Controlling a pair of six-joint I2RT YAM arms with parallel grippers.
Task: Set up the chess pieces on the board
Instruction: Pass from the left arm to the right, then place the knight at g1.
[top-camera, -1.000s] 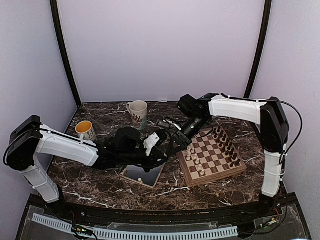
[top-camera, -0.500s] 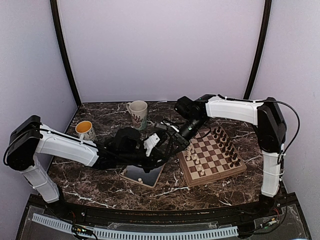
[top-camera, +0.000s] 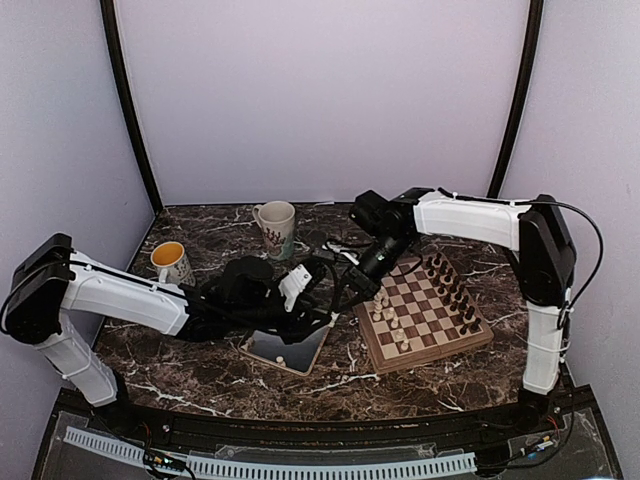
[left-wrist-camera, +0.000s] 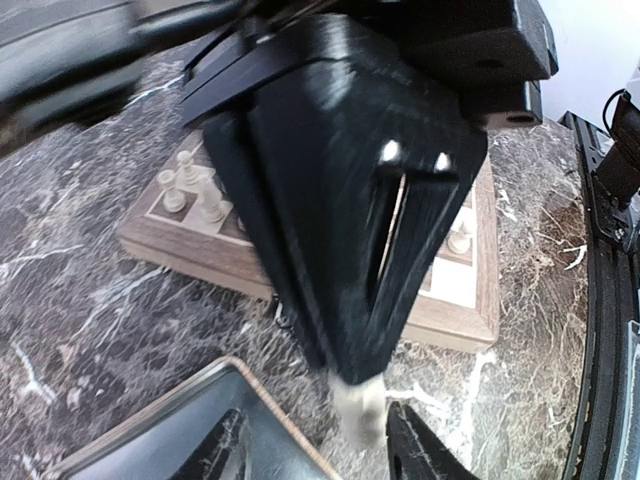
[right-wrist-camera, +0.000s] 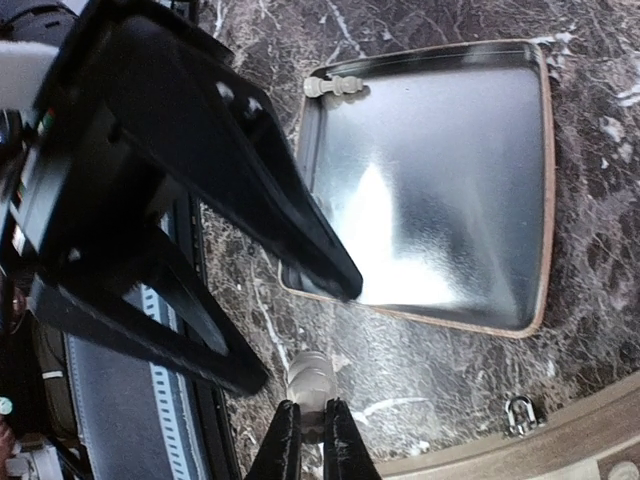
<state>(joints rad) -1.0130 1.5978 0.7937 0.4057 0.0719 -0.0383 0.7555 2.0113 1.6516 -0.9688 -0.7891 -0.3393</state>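
Observation:
The board (top-camera: 425, 310) lies right of centre, with cream-white chess pieces (top-camera: 388, 315) along its near-left side and dark ones at the far right. My right gripper (top-camera: 358, 290) hangs off the board's left edge, shut on one cream piece (right-wrist-camera: 310, 378). The piece also shows in the left wrist view (left-wrist-camera: 360, 405). My left gripper (top-camera: 335, 285) faces it, open, with its fingers (right-wrist-camera: 250, 200) on either side of the right gripper's tips. One more cream piece (right-wrist-camera: 335, 86) lies in the tray corner.
A silver metal tray (top-camera: 290, 345) sits left of the board, under my left gripper. A white mug (top-camera: 276, 226) and a cup with yellow inside (top-camera: 170, 260) stand at the back left. The board's corner (right-wrist-camera: 560, 455) is near the right gripper.
My left arm has drawn back slightly to the left. The right gripper has barely moved and still holds the piece. Both grippers stay close together.

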